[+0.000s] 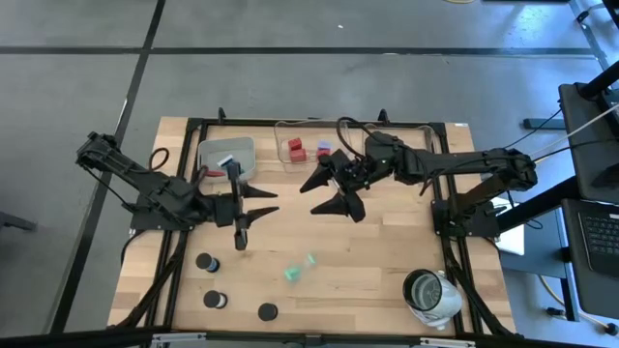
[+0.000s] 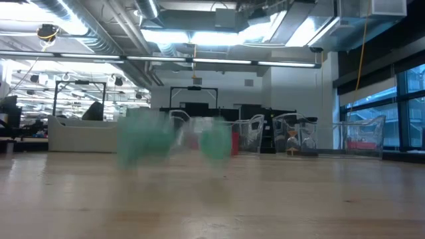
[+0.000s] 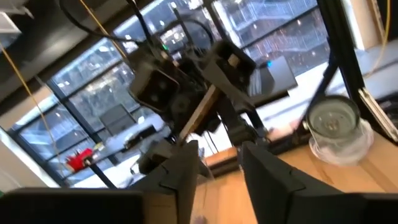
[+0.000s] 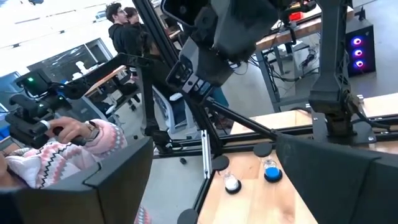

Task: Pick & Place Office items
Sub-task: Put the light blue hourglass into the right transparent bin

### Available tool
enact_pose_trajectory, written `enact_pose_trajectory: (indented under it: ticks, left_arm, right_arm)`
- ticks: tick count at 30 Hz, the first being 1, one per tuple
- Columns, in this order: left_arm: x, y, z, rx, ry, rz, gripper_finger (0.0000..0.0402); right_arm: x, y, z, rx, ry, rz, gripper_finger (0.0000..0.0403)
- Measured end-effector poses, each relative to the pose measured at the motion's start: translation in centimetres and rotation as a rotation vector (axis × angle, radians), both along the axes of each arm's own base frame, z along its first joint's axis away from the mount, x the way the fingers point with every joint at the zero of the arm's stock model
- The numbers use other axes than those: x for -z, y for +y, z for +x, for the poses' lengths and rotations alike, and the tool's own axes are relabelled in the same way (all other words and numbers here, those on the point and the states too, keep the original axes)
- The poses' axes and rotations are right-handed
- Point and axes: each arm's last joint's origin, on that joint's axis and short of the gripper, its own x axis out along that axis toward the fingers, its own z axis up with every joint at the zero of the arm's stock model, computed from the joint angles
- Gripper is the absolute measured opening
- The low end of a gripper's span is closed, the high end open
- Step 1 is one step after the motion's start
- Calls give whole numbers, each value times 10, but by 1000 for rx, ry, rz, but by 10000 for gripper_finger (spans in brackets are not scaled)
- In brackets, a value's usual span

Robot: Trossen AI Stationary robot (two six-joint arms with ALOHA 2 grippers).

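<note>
Past the right gripper's (image 4: 211, 180) two broad dark fingers (image 4: 118, 180), standing wide apart, the pale wooden tabletop (image 4: 292, 205) carries two small sand timers with black round ends (image 4: 232, 184), one with white sand, the other with blue. Above them hangs the other dark arm (image 4: 217, 37). Beyond the table, a person's hand in a pink-and-white patterned sleeve (image 4: 93, 138) grips a dark handle; two people (image 4: 124, 25) stand farther back

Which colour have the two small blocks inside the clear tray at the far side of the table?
The blocks are red, seen best in the high view inside the clear tray.
</note>
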Motion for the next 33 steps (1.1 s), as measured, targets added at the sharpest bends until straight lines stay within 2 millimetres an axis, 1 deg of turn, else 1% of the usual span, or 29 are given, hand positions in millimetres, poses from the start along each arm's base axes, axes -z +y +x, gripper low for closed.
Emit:
enact_pose_trajectory:
  ticks: [4,8,13,15,18,21,26,30,33]
  left_arm:
    - [8,0,0,-4,69,-11,89]
    - [17,1,-1,-25,142,-37,74]
    - [22,4,-2,-128,172,-74,74]
    - [22,5,-3,-166,160,-104,79]
    - [22,6,-3,-204,144,-137,91]
    - [22,6,-3,-208,139,-155,113]
    - [24,6,-3,-185,140,-219,164]
    - [26,6,-3,-186,144,-268,202]
    - [28,5,-4,-174,160,-296,223]
  right_arm:
    - [2,0,0,0,29,2,343]
    - [14,0,-2,20,137,-44,343]
    - [37,6,-8,124,316,-246,343]
    - [42,13,-11,109,353,-320,343]
    - [52,30,-9,26,376,-372,343]
    - [67,51,-3,-50,389,-424,343]
    - [102,82,9,-154,457,-492,343]
    - [128,100,17,-209,498,-527,343]
    - [146,112,24,-250,491,-566,343]
